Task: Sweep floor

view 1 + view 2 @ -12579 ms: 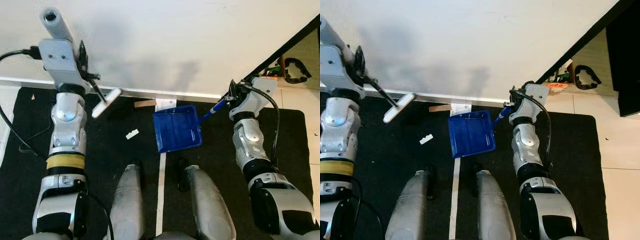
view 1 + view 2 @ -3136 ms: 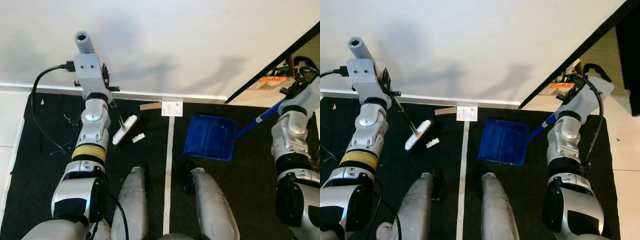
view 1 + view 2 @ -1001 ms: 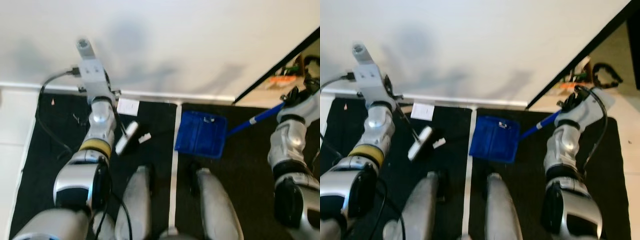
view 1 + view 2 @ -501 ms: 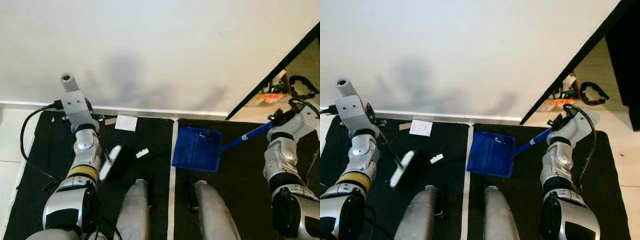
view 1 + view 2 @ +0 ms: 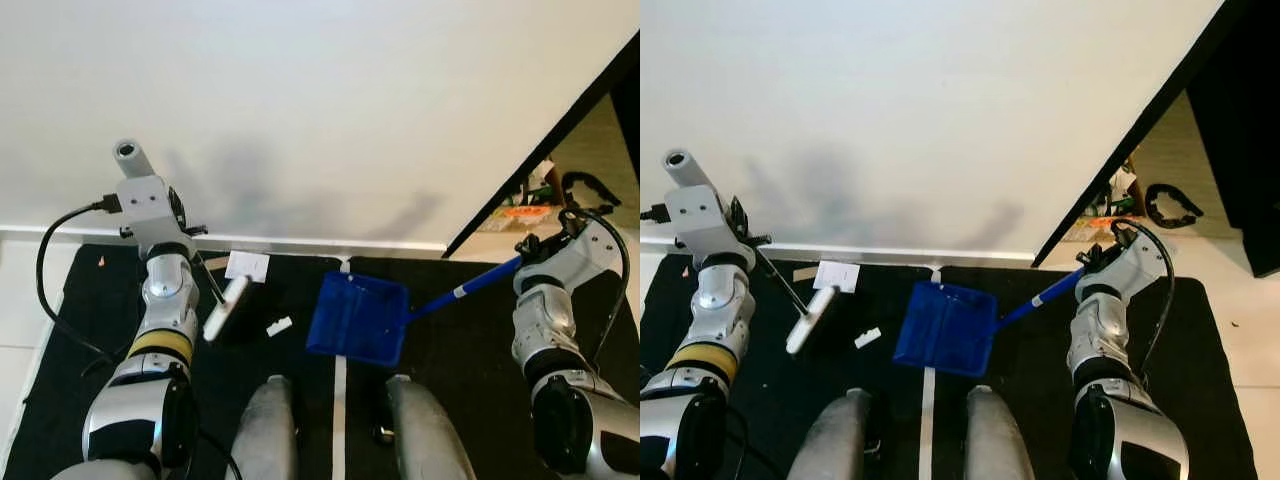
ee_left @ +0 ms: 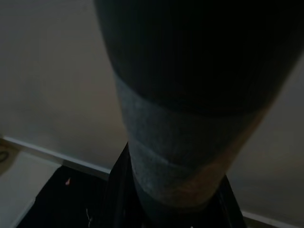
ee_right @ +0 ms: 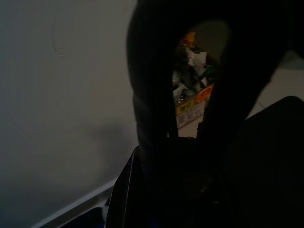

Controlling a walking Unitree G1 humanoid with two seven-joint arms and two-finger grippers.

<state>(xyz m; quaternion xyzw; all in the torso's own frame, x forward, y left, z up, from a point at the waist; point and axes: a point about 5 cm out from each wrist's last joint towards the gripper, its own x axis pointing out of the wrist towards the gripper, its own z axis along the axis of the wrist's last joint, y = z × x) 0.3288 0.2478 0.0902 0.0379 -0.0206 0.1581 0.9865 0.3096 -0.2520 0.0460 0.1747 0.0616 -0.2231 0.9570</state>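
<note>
- Since half a second ago the blue dustpan (image 5: 357, 320) has swung left across the white tape line (image 5: 339, 400), and its front edge now sits nearer the small white scrap (image 5: 278, 326); the whole view has also shifted, so the camera has moved too.
- The brush head (image 5: 226, 308) now stands higher on the black mat (image 5: 80, 330), tilted, just beside the white paper sheet (image 5: 247, 266) at the wall's foot.
- The left arm reaches forward and up with its wrist bent; the left claw (image 5: 188, 240) is clamped on the thin dark brush handle (image 5: 780, 277), which slants down to the head.
- The right arm is folded with its elbow low, and the right claw (image 5: 545, 247) grips the top end of the blue dustpan handle (image 5: 460, 292), which runs down and left to the pan.
- The left wrist view is dark: the brush handle between black fingers (image 6: 190, 95), against the pale wall and a corner of mat.
- The right wrist view shows the dark looped end of the dustpan handle, with bright clutter (image 7: 194, 90) seen through its hole.
</note>
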